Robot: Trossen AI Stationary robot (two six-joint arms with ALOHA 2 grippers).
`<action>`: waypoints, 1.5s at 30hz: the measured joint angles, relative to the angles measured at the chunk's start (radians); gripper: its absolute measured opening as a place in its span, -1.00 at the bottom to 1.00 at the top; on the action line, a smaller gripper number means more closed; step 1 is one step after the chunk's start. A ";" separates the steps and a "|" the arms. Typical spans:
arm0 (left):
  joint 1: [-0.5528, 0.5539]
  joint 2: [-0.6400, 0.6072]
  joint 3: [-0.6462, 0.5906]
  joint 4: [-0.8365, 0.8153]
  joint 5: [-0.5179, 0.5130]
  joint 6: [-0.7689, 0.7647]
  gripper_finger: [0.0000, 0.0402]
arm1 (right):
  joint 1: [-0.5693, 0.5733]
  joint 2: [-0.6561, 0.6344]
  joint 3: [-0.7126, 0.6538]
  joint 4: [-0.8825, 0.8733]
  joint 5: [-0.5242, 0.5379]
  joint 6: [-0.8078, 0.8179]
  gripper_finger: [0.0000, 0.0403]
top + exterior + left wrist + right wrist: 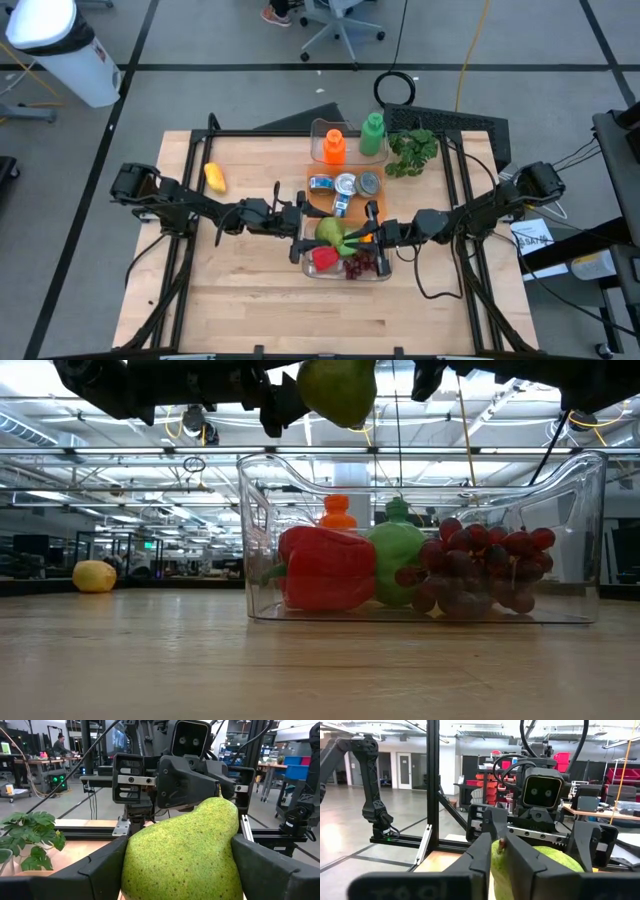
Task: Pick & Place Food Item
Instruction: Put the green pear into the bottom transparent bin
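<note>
Currently the pear (331,231) is clamped between the fingers of the left gripper (318,233) and is held in the air above the clear bin (305,262), not yet set down. The right gripper (362,236) is closed on the pear's stem end, so 2 grippers are on it at once. A red pepper (327,567), grapes (478,568) and a green item already lie in the bin. Placing and release are judged to remain. A lemon (214,177), cans (345,184), bottles (352,137) and a plant (413,151) lie nearby, clear of the drop.

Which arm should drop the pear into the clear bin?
Probably right: the left gripper clamps the pear around its body above the clear bin, while the right gripper pinches its stem to take it over.
</note>
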 joint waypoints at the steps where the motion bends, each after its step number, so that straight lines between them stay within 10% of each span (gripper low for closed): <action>1: 0.000 0.000 0.000 0.000 0.000 0.000 0.57 | 0.000 0.000 0.000 0.000 0.000 -0.005 -0.81; 24: 0.014 -0.096 -0.001 -0.176 0.015 -0.016 0.90 | 0.027 -0.115 0.001 -0.271 -0.001 -0.042 -1.00; 45: 0.030 -0.156 0.000 -0.296 -0.066 -0.049 0.84 | 0.052 0.003 0.001 -0.457 -0.105 0.353 -1.00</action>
